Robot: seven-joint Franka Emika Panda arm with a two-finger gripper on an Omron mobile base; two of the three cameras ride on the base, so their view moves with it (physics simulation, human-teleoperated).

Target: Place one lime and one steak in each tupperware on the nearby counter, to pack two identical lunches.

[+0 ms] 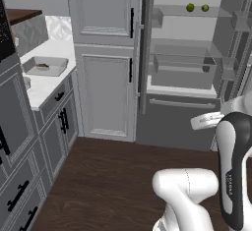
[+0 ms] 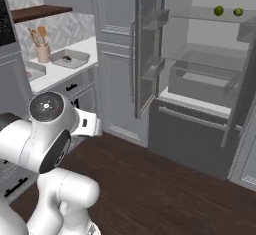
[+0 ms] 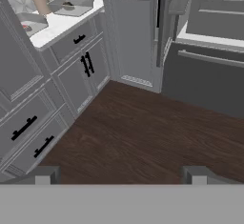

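- Two limes sit side by side on an upper shelf of the open fridge [image 1: 197, 63] — the left lime [image 1: 190, 8] and the right lime [image 1: 205, 8] — high above the gripper [image 3: 121, 174] and ahead of it, toward its right.
- Two fingertips [image 3: 46, 174] stand well apart at the bottom of the hand view with nothing between them, so the gripper is spread and empty, looking down at the dark wood floor [image 3: 143, 132].
- One tupperware [image 1: 44, 67] lies on the counter [image 1: 47, 85] ahead and to the left of the gripper, with a small dark piece inside that I take to be a steak [image 1: 42, 66].
- One more tupperware [image 3: 31, 23] shows nearer on the same counter in the hand view, beside the utensil cup [image 3: 40, 1]; a reddish bit shows in it, too small to name.
- No lime appears in either tray, so by my reading the step in hand is fetching the first lime — a judgement only.
- Next, the arm would have to rise a good way and reach forward into the fridge, bringing the spread fingers level with that shelf and around one lime without nudging its neighbour; the glossy ball may roll, so a centred grip matters.
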